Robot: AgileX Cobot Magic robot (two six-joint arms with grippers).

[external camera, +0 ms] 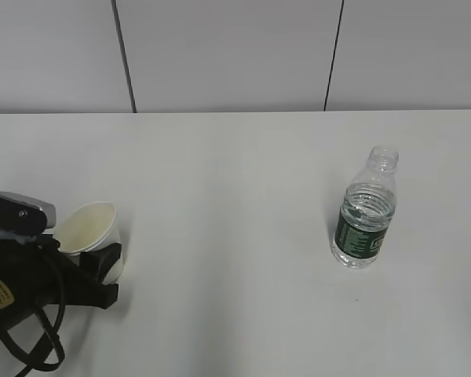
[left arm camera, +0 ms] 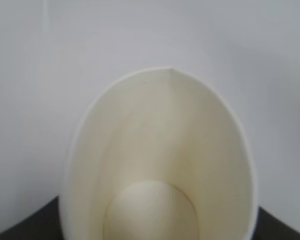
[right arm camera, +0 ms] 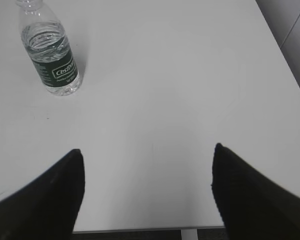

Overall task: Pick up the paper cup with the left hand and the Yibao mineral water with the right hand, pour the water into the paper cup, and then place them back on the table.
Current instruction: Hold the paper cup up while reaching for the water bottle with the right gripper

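Paper cup first, since my left gripper has its black jaws set on either side of the cup wall, low down near the bench's left edge. From the left wrist view I just see the cup's mouth squashed into an oval, so I'd say it's clamped on it, and maybe a bit hard. That thing is thin, light and soft; squeeze more and it'll crumple, and once it has water in it the wall gets floppier. Holding low on the wall seems safer than near the rim.

Right gripper has its jaws spread wide with nothing between them, hovering over bare bench, well apart from the Yibao mineral water.

Bottle stands upright toward the right side of the bench, cap off, partly full by the look of it. So it's bottom-heavy-ish, ribbed plastic, fairly stiff but slick. I'd grab it around the green label band, gently, because squeezing an open bottle could push water out.
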